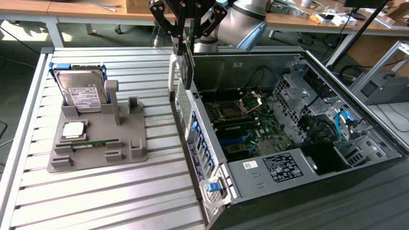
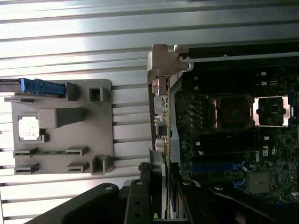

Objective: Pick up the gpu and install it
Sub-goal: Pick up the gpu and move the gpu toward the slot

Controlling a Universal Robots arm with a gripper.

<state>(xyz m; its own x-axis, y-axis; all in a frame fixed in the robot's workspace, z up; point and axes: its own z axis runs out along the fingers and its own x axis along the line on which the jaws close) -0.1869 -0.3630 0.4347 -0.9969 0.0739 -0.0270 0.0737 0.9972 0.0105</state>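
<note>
My gripper (image 1: 185, 38) is shut on the gpu (image 1: 184, 67), a thin dark card held edge-on and hanging straight down. Its metal end bracket (image 1: 172, 72) faces the back of the exterior view. The card hangs over the rear wall of the open computer case (image 1: 211, 158), high above the motherboard (image 1: 246, 129). In the wrist view the gpu (image 2: 161, 121) runs as a narrow strip from my gripper (image 2: 161, 179) out to its bracket (image 2: 163, 58), along the edge between the table and the motherboard (image 2: 233, 135).
A grey fixture tray (image 1: 131, 143) stands on the slatted metal table (image 1: 96, 201) at the exterior view's left. It carries a silver hard drive (image 1: 82, 93), a processor chip (image 1: 73, 129) and a green memory stick (image 1: 93, 143). The case holds cables and drive cages (image 1: 319, 115).
</note>
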